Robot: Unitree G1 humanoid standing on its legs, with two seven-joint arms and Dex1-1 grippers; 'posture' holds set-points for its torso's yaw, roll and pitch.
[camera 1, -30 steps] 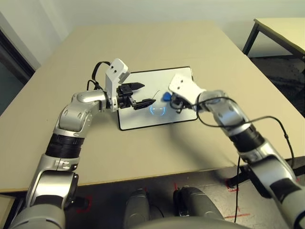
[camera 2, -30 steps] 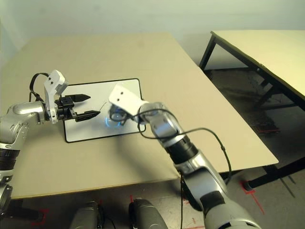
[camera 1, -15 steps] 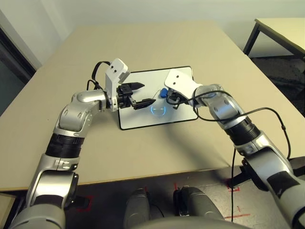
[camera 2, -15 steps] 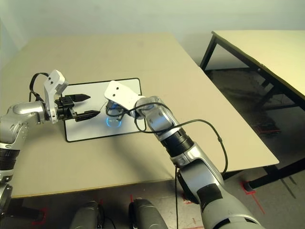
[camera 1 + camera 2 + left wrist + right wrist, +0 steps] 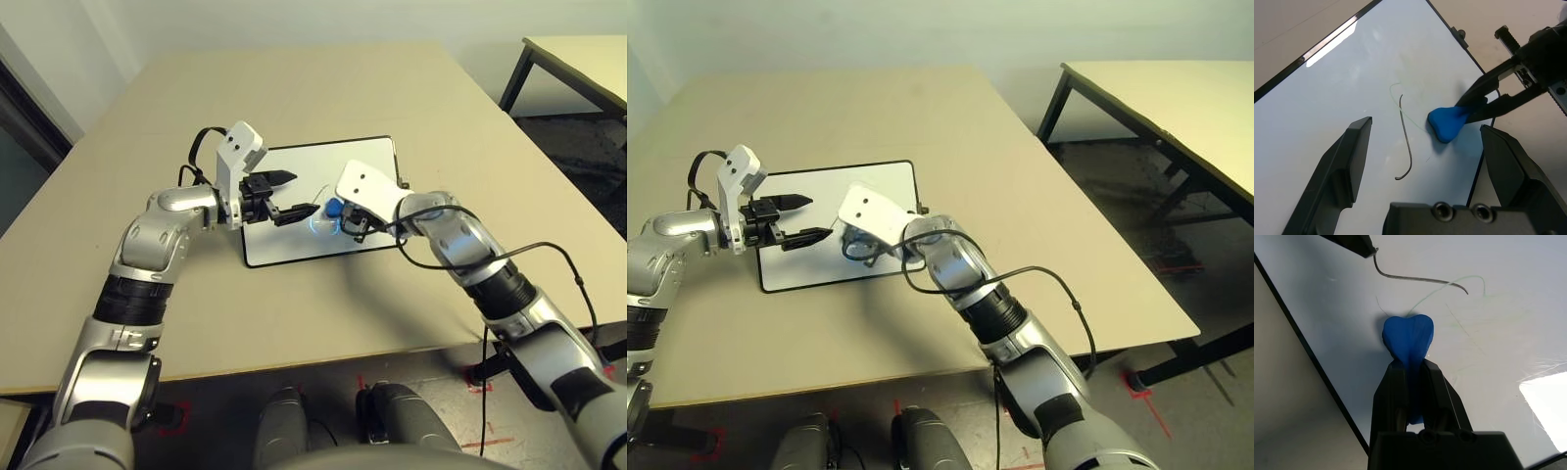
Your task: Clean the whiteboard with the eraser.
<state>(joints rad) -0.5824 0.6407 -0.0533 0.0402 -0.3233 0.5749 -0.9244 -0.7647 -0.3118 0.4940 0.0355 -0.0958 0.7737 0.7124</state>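
Left gripper (image 5: 308, 191) stands wide open over the left part of the whiteboard (image 5: 284, 245), nothing between its fingers. Under it all spreads the pale beige bench (image 5: 216, 323), a plain light wall (image 5: 294, 20) behind. The board lies flat on the bench in its thin black frame, its surface glossy enough to throw back a bright patch of light and a small blue glow (image 5: 323, 228). A dark curved stroke (image 5: 1408, 142) and a faint green line (image 5: 1410, 120) show between the left gripper's fingers and the eraser (image 5: 1408, 335). That blue eraser is on the right half of the board, pinched in the right gripper (image 5: 1410, 363), whose fingers are closed on it. Farther right, past the bench, a second table (image 5: 1195, 108) on dark legs stands over a grey floor (image 5: 1166, 411) with red marks. Since half a second ago, the right gripper has brought the eraser nearer the robot, over part of the blue glow; the left gripper has stayed put.
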